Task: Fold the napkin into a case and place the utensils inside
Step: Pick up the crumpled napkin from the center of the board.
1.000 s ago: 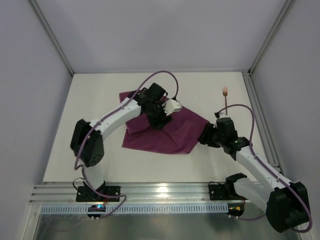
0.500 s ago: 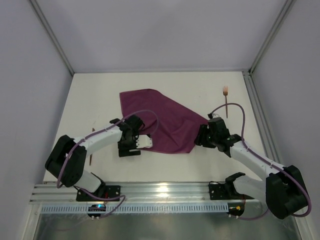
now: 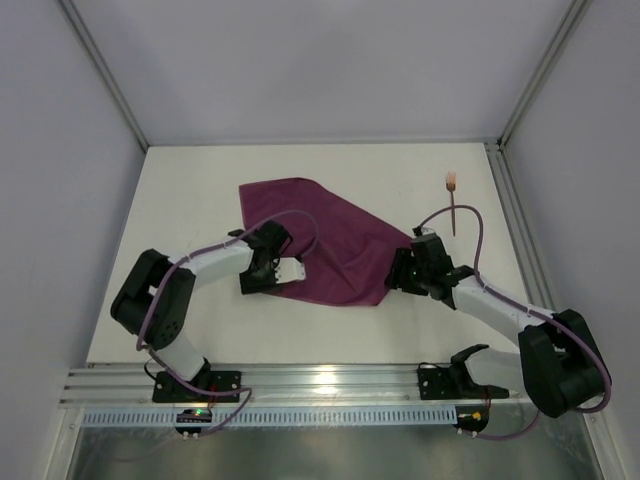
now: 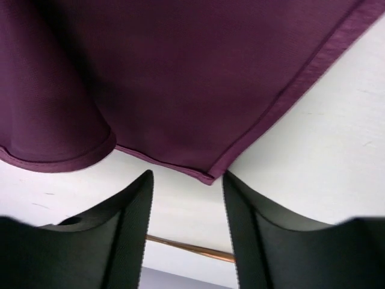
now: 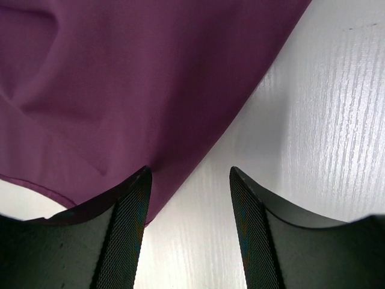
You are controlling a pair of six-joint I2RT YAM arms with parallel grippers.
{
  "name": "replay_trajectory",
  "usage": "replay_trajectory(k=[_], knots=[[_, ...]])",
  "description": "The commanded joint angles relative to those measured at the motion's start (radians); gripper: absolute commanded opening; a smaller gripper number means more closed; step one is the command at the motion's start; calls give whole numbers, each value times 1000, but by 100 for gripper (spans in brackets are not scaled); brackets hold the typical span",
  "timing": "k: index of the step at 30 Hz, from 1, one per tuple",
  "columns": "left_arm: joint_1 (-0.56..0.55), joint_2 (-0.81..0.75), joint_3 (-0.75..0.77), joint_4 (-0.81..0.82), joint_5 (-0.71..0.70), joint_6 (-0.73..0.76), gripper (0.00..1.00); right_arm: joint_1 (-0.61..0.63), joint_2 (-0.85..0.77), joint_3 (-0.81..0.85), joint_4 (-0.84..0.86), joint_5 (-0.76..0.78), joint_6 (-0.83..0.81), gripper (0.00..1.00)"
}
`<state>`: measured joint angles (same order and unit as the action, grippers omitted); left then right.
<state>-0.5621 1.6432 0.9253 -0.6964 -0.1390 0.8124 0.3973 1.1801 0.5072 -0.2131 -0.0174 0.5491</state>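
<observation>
The white table (image 3: 190, 190) lies bare across its far strip, down its left side, and in a band between the napkin and the near rail (image 3: 320, 382). The napkin (image 3: 335, 235) is spread at mid-table as a lopsided maroon sheet. It has one corner at the far left, a rounded far edge, a point at the right and another at the near right. Its hemmed near edge runs fairly straight between the two grippers. Near the left gripper a loose fold bulges up off the table, and the rest lies creased.

The left arm (image 3: 205, 265) bends in from the near left and the right arm (image 3: 500, 305) from the near right, both low over the table. The left gripper (image 4: 187, 176) sits at the napkin's near-left edge, jaws parted with nothing in them. A hemmed corner lies on the table right at the gap between its fingertips, unpinched. The right gripper (image 5: 190, 171) is at the napkin's right point, jaws likewise spread and empty. The cloth's edge slants past the gap and runs under one finger (image 5: 123, 229), with bare table under the other.

The fork (image 3: 452, 203) lies near the table's right edge, tines far, well apart from the napkin. The right arm's cable loops by its handle. Behind the left fingers a stretch of a copper utensil (image 4: 189, 248) lies on the table, apart from the cloth.
</observation>
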Motion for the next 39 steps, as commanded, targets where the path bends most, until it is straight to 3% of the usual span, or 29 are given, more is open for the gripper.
replay_trajectory(k=[1, 2, 3, 5, 6, 8, 9, 13, 17, 23, 27, 29, 33, 39], knots=[[19, 79, -36, 133, 16, -7, 49, 3, 45, -4, 82, 42, 26, 59], [24, 76, -37, 136, 21, -12, 42, 3, 77, -4, 95, 39, 28, 59], [27, 72, -39, 149, 22, -19, 26, 3, 94, -1, 109, 33, 31, 59], [31, 54, -43, 170, 22, -42, 4, 5, 145, 1, 158, -7, 40, 59], [33, 47, -46, 181, 19, -53, 0, 5, 163, 5, 175, -21, 46, 57], [37, 26, -46, 210, 16, -73, 0, 5, 214, 31, 199, -30, 51, 50], [41, 15, -45, 219, 13, -94, 0, 3, 225, 37, 205, -35, 52, 36], [54, -74, -33, 235, 15, -150, 0, 5, 230, 74, 223, -1, 40, 4], [59, -163, 10, 149, 22, -182, 0, 5, 127, 132, 97, 76, -11, 4], [59, -258, 72, 17, 76, -219, 0, 8, -97, 295, -233, 160, -149, 4], [59, -310, 113, -81, 114, -243, 0, 9, -187, 480, -501, 168, -219, 4], [59, -319, 135, -109, 121, -258, 0, 9, -203, 540, -557, 137, -253, 4], [59, -322, 176, -141, 95, -282, 0, 11, -97, 695, -682, -26, -304, 4], [83, -293, 161, -48, 0, -306, 0, 20, 262, 789, -611, -171, -362, 4]])
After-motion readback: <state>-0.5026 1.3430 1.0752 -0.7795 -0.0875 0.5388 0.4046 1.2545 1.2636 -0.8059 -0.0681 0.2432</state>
